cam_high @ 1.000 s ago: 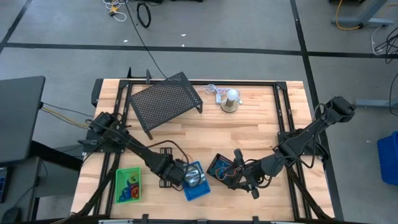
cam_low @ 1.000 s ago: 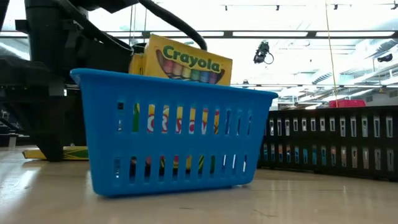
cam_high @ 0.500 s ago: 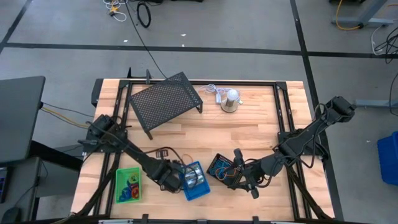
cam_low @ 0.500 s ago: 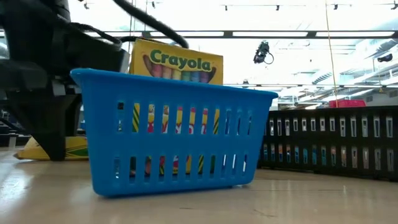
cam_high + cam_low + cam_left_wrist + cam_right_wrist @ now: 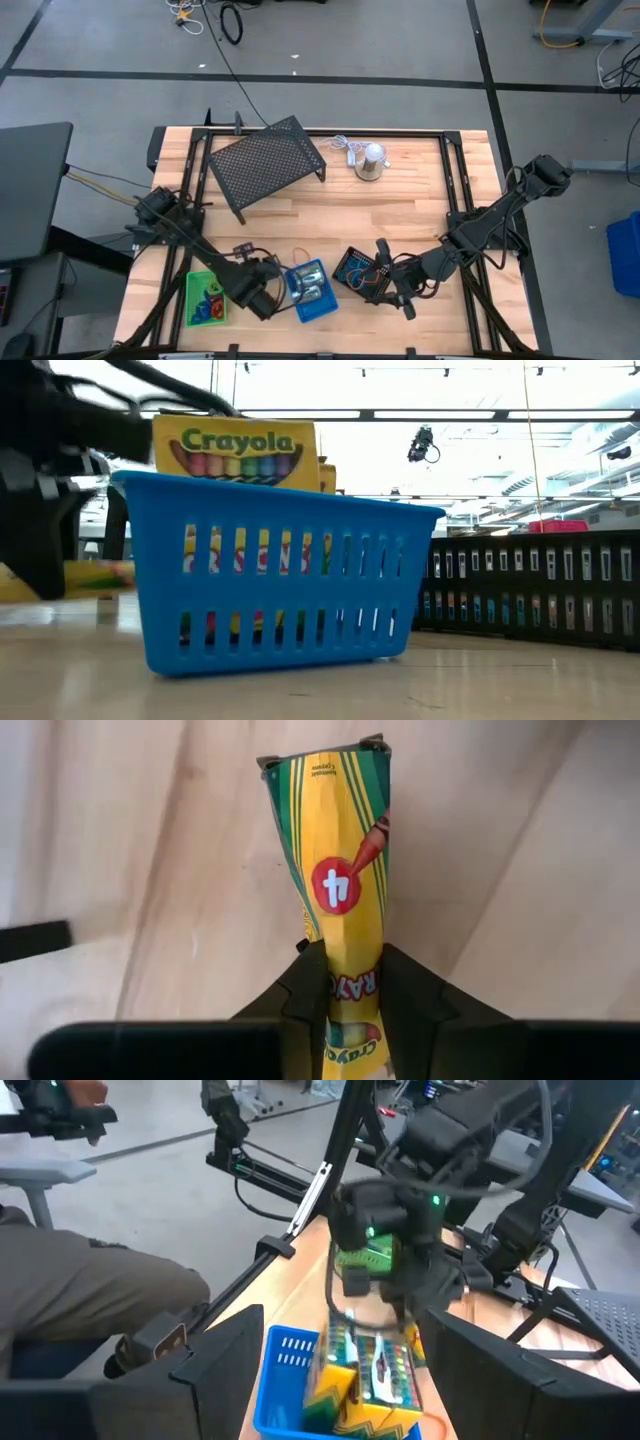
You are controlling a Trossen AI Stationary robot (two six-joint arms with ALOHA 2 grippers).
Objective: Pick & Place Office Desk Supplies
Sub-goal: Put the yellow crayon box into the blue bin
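Left gripper (image 5: 345, 975) pinches a crayon box (image 5: 340, 870) near the table's front edge: light, crushable card, grip flat faces; right gripper (image 5: 392, 283) fingers wide.

Bright even overhead light; low view backlit by ceiling glare, left edge motion-blurred; shadows soft.

A robotics lab or workshop, shown by a pale wooden butcher-block table (image 5: 400, 215) in a black metal frame, grey concrete floor taped with dark lines (image 5: 330, 80), loose cables (image 5: 231, 22), bright strip ceiling lights (image 5: 450, 372).
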